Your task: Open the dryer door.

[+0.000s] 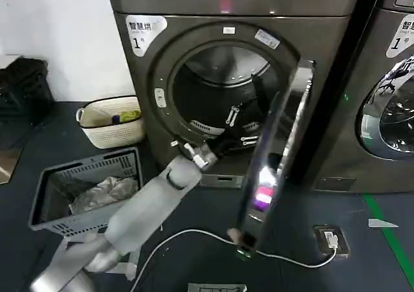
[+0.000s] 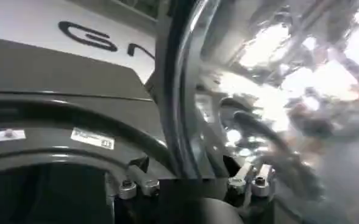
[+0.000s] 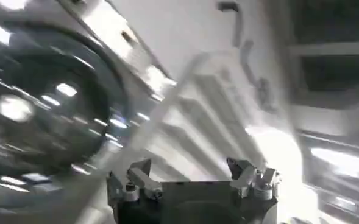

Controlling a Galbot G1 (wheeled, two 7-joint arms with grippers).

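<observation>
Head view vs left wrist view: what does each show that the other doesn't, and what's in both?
Head only: the left arm reaching in front of the drum opening, a cream basket and a grey crate on the floor, a second machine at right. Left wrist only: a close-up of the left gripper, fingers open, by the door's edge. Both: the dryer door swung open, its chrome ring edge-on.

Dryer door [image 1: 275, 143] stands right of left gripper [image 1: 236, 125], seemingly touching

Dark floor [image 1: 194, 208]: baskets [image 1: 110, 120], white cable [image 1: 194, 237].
</observation>
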